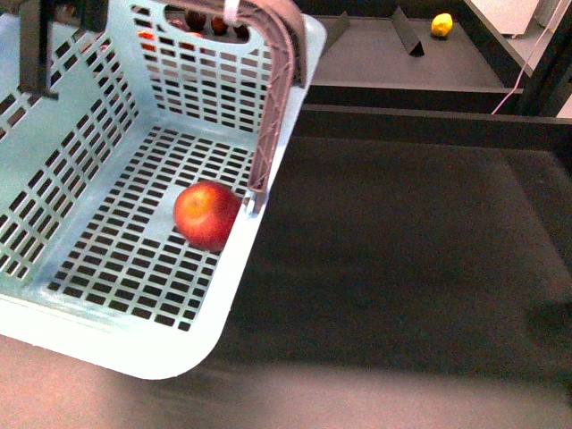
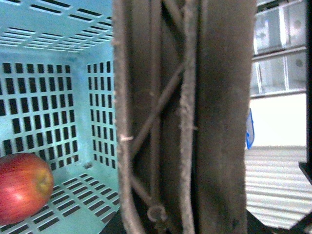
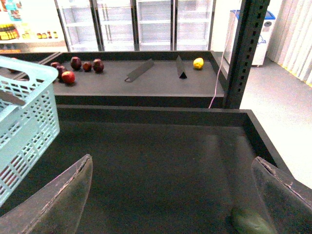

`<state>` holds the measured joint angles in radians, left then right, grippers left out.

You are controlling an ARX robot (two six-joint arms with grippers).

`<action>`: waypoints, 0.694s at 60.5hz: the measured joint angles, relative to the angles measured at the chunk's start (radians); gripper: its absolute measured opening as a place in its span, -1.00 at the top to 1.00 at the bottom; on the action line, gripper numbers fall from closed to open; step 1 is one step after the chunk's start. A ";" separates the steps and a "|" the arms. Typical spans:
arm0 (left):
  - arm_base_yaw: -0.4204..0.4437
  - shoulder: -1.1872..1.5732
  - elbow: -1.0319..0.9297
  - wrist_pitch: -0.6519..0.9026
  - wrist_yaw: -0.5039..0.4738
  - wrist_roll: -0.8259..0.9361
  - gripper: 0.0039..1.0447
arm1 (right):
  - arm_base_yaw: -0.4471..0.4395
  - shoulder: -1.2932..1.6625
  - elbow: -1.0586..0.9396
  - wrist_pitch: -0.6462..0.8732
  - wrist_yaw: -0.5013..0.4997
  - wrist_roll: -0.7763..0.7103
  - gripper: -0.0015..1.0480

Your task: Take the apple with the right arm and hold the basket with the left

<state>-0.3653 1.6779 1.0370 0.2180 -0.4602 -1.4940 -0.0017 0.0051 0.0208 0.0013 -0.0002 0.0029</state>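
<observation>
Apple (image 1: 207, 214) lies inside the basket (image 1: 107, 349), beside its raised handle (image 1: 273, 107).
Right gripper (image 3: 171, 165) stands wide apart, empty; left gripper's jaws cannot be seen, and a loose hold could drop the basket.

A dark tray (image 3: 161, 141) with raised rims spreads beneath and ahead of the right gripper (image 3: 171, 161). Close beside the gripper's right finger, something greenish (image 3: 247, 222) lies on the tray floor, perhaps a fruit, though it is too blurred to name. Beyond the tray's far rim, straight ahead of the gripper, a higher dark shelf (image 3: 146, 87) carries an upright black wedge (image 3: 181, 68), a long black strip (image 3: 139, 71) and a lemon (image 3: 198, 63). Off to the gripper's left on that shelf sit dark maroon fruits (image 3: 75, 62) and a redder fruit (image 3: 68, 77).
</observation>
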 joint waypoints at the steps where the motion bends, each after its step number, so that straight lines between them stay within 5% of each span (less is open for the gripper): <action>1: 0.010 0.003 -0.007 0.000 0.000 -0.014 0.73 | 0.000 0.000 0.000 0.000 0.000 0.000 -0.83; 42: 0.116 0.078 -0.123 0.003 0.034 -0.135 0.73 | 0.000 0.000 0.000 0.000 0.000 0.000 -0.83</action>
<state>-0.2497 1.7561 0.9138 0.2207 -0.4263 -1.6287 -0.0017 0.0051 0.0208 0.0013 0.0002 0.0032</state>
